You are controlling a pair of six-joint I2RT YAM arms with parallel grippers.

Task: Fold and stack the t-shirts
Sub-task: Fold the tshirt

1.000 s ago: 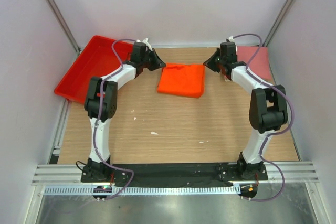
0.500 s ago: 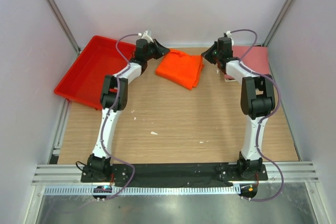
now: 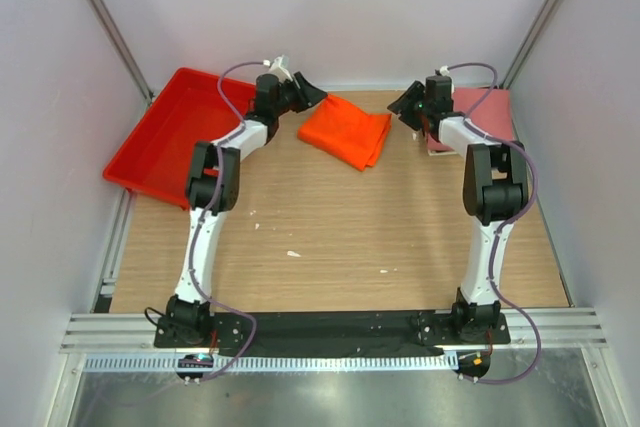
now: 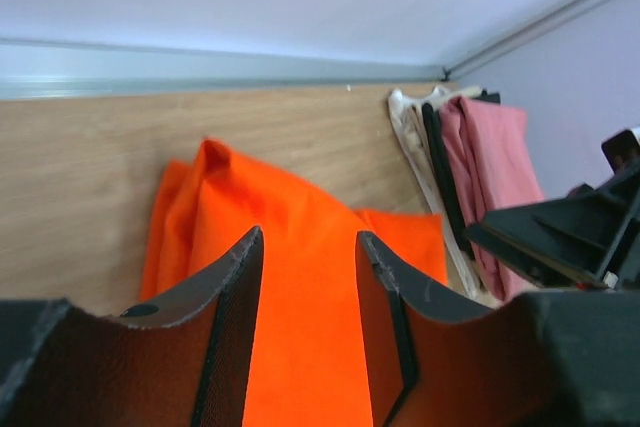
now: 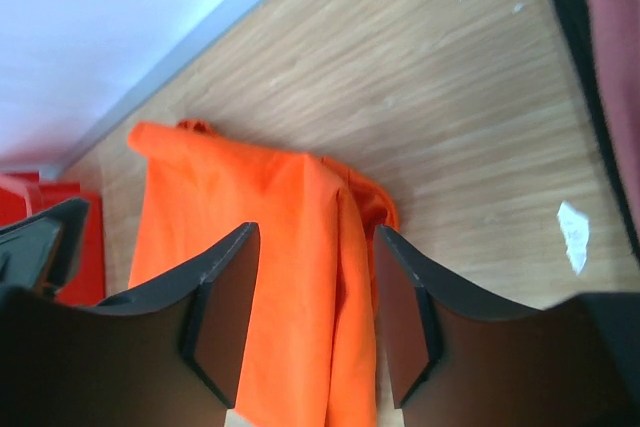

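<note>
Orange shirt (image 3: 345, 131) folded on the tabletop (image 3: 330, 237)
Soft and floppy, I'd pinch the folded corners; both jaws parted, gripping nothing

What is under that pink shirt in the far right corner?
Dark and cream cloth edges peek out beneath the pink shirt; the rest is covered, so what they are cannot be told.

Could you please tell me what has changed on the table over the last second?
Both arms carried the folded orange t-shirt toward the far edge of the table, turning it slightly askew, and then let it go. Their jaws, which were shut on its sides before, now stand open beside it. The pink t-shirt at the far right and the red tray at the far left stayed put.
</note>
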